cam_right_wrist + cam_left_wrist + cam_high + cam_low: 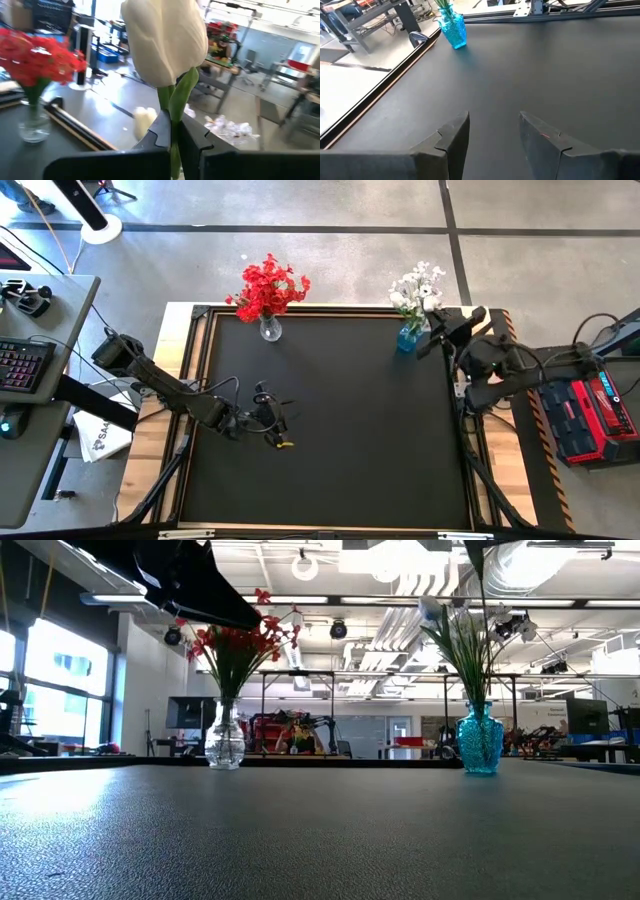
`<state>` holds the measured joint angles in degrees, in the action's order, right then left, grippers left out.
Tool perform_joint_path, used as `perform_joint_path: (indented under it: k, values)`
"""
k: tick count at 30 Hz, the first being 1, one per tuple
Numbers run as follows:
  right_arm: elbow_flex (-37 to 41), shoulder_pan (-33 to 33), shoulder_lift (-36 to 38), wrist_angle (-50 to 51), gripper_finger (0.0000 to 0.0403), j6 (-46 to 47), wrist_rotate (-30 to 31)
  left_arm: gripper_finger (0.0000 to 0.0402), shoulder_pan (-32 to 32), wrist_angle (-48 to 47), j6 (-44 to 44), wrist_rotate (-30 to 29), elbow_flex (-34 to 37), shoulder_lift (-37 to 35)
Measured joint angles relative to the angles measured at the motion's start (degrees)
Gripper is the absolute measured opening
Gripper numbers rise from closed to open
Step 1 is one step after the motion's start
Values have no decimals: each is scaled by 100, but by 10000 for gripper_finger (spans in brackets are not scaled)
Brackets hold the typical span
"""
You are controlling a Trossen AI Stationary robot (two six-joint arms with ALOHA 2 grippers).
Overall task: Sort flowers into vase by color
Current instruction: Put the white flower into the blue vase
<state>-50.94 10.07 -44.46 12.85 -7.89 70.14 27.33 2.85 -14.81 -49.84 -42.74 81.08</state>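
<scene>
R gripper [172, 132] pinches white flower [167, 40] by mat's far edge [340, 310].

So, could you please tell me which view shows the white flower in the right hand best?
The right wrist view: the white flower fills it, its stem pinched in the right hand. The high view shows that hand beside the blue vase, the bloom lost among white blossoms. The low view shows stems and white blooms; the left wrist view, none of it.

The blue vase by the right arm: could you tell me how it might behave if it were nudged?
The blue vase would probably tip fairly easily: it looks narrow-based, with tall stems of the white flowers rising well above it. It appears to be glass, so likely fragile. The right tool, shut on a white flower stem, is close above it.
</scene>
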Motion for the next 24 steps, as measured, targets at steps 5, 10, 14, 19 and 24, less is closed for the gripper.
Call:
perform_joint_path:
  k: [5,10,14,19,24]
  values:
    - [0,-707,-64,-3,0,-299,-631,157,0,0,-4,0,1,0]
    - [0,-1325,-215,-20,0,-267,-1326,157,0,1,-4,0,2,0]
    - [0,-1589,-309,-52,0,-140,-1429,157,0,0,-4,0,2,0]
    - [0,-1653,-313,-199,0,-45,-1560,157,0,0,-16,27,2,0]
    - [82,-1686,-312,-169,0,273,-1513,157,4,0,-153,39,2,0]
